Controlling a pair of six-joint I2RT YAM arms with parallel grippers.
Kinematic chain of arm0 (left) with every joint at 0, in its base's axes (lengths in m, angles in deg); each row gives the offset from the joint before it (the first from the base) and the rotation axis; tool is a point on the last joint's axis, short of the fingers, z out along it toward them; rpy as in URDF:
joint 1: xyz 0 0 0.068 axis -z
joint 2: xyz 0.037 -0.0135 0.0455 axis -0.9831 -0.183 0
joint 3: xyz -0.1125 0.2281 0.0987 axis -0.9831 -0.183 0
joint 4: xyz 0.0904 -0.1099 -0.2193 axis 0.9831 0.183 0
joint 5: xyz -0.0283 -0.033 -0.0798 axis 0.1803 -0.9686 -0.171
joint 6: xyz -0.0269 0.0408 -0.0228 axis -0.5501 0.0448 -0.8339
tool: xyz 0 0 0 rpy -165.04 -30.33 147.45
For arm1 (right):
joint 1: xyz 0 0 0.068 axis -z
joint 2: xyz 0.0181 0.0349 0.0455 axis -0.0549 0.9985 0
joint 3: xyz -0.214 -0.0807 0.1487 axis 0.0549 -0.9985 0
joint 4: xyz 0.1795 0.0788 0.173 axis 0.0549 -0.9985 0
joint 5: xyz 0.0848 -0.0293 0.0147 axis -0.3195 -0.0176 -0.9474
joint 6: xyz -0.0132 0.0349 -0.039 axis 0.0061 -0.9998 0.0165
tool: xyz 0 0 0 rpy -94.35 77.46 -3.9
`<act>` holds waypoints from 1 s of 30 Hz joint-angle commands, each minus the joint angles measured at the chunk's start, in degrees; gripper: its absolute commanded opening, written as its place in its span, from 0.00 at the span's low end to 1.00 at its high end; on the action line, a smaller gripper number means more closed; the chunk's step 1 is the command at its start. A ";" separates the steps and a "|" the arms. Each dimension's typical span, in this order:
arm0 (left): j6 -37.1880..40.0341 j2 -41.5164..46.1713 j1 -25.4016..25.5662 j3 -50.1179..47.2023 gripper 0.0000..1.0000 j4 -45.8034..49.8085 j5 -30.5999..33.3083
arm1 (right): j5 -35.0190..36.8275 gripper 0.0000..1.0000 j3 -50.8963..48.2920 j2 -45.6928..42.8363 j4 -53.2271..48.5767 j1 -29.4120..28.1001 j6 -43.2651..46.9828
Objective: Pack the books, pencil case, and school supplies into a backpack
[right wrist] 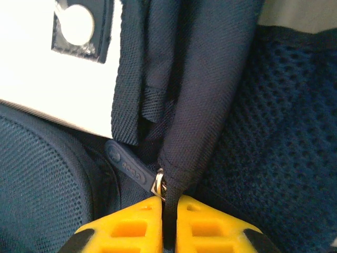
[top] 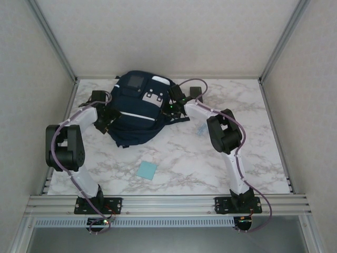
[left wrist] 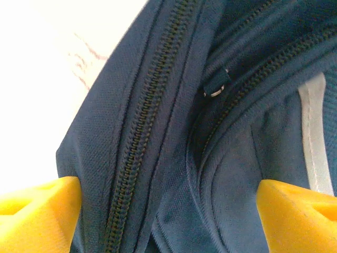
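The backpack (top: 138, 113) lay toward the back of the counter (top: 258, 158), with an arm at each of its sides. The right gripper (right wrist: 168, 224) was pressed together on a fold of the backpack's fabric, right by a small metal zip ring (right wrist: 159, 184). The left gripper (left wrist: 168, 213) stood apart, its yellow fingers (left wrist: 39, 211) on either side of the fabric and a zip line (left wrist: 131, 158), clamping nothing.

The packing looked well along but unfinished. The small light-blue pad (top: 147, 170) lay out on the counter, well apart from the backpack and nearer the arm bases. A pale bluish sliver (top: 201, 130) just beside the right arm was probably the clear packet, though it was too small to be sure. The books and the pencil case were most likely inside already. Whether the main opening gaped wide enough could not be told. Left to do, by this reading: get both supplies in.
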 commanded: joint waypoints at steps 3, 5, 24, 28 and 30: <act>1.06 -1.92 -0.77 5.62 0.85 -0.24 0.71 | -0.18 0.20 -6.22 -6.64 -5.52 -2.01 -1.35; 2.31 -0.84 -0.77 6.40 0.85 0.71 1.67 | 1.79 0.25 -5.82 -8.23 -7.25 -1.75 1.03; 7.30 7.84 -0.36 0.60 0.85 6.41 -5.32 | 5.30 0.41 13.01 4.30 -15.26 -1.83 40.90; 6.90 7.63 -0.34 0.51 0.85 6.12 -6.37 | 5.00 0.47 16.82 8.36 -15.28 -2.14 41.27; 6.58 7.19 -0.29 0.44 0.85 5.93 -7.11 | 6.27 0.56 19.95 10.87 -16.20 -2.58 40.15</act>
